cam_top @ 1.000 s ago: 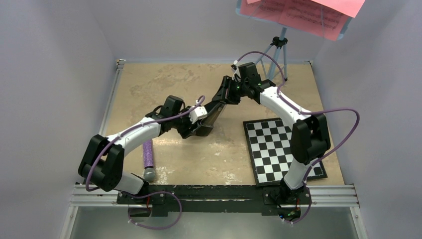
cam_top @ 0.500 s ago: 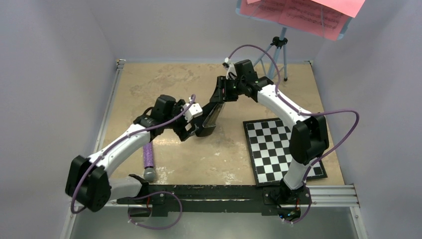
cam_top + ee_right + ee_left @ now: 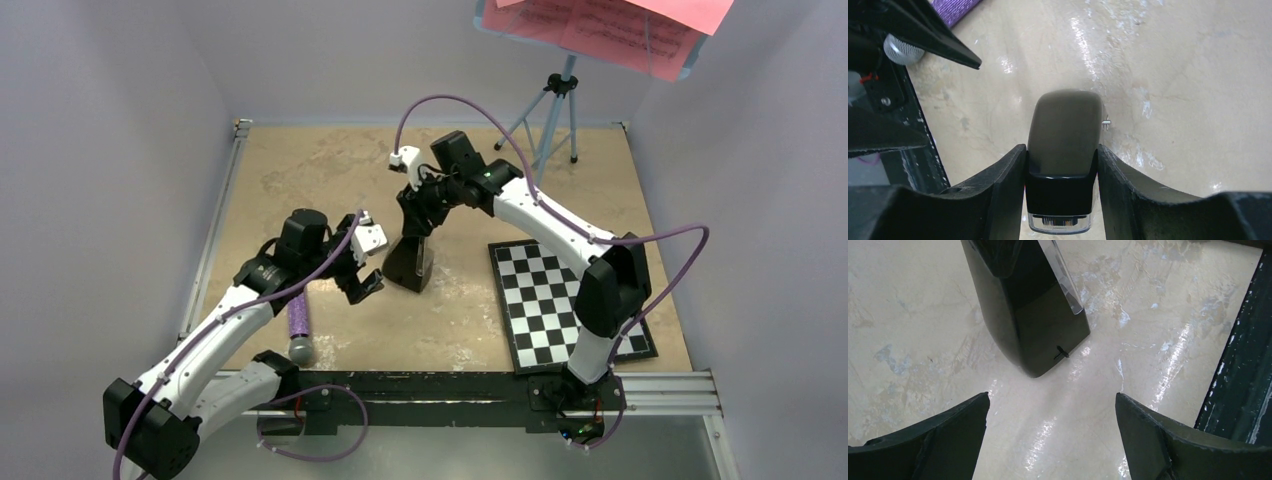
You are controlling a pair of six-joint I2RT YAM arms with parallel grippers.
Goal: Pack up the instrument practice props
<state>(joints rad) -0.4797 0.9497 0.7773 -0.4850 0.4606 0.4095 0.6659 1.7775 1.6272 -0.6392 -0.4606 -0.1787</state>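
Observation:
The black pyramid-shaped metronome stands upright on the tan table, its clear cover on the right side in the left wrist view. My right gripper comes down from above and is shut on the metronome's narrow top, one finger on each side. My left gripper is open just left of the metronome, touching nothing. The light-blue music stand rises at the back right, with pink sheet-music pages on its tray.
A purple microphone lies near the front left, by the left arm. The black-and-white checkered board lies flat at the front right. The black base rail runs along the near edge. Walls close the sides.
My left gripper has opened, let go of the metronome and drawn back towards the front left. The right gripper has swung left and brought the metronome from tilted to upright.

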